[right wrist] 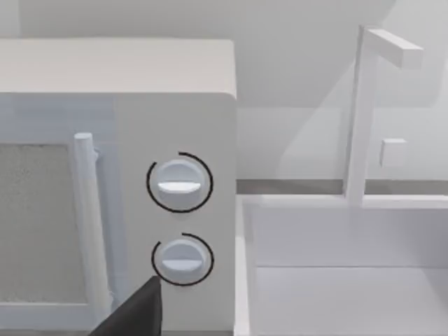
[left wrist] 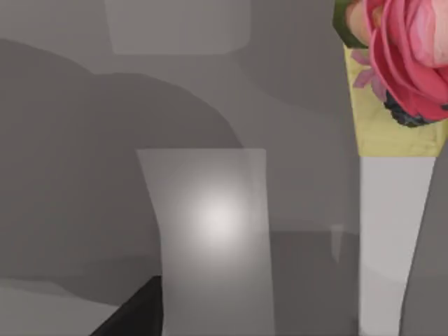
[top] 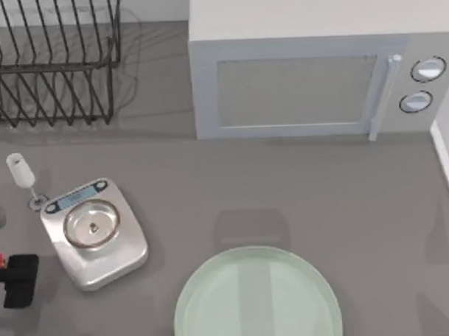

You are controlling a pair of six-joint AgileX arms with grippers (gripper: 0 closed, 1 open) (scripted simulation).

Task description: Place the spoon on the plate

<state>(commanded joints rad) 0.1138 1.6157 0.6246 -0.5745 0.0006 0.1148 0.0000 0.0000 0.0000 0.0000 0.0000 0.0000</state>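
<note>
The slim white whisk (top: 21, 172) lies on the matte grey tabletop (top: 299, 187) beside the steel scale (top: 94, 233), left of the glossy round plate (top: 257, 298); either hand's state: cannot tell.

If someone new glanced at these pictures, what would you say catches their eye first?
Probably the large mint-green plate at the table's near edge, and the white microwave along the back. On the left, a silver scale sits with the white whisk just behind it and a black dish rack in the far corner. In the left wrist view, a pink flower stands out.
</note>
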